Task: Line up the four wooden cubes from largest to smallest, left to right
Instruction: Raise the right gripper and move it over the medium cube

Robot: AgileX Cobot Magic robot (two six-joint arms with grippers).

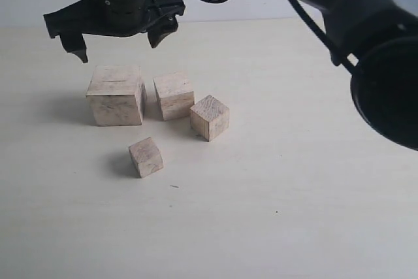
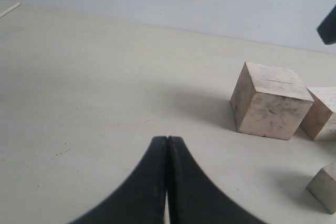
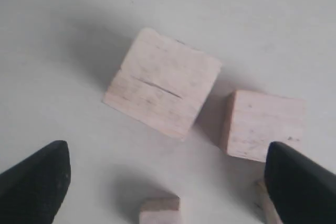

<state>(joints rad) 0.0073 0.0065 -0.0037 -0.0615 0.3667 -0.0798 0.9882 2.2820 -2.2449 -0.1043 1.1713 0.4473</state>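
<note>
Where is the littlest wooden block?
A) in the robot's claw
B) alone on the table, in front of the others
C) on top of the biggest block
B: the smallest cube rests on the table by itself, touching no other cube.

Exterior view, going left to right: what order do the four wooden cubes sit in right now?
largest cube → smallest cube, nearer the camera → second-largest cube → third-largest cube

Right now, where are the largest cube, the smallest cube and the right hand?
largest cube (image 1: pixel 116 99): exterior view, front face near top edge.
smallest cube (image 1: pixel 147 160): exterior view, front face.
right hand (image 1: pixel 119 47): exterior view, midway between open fingertips.
</note>
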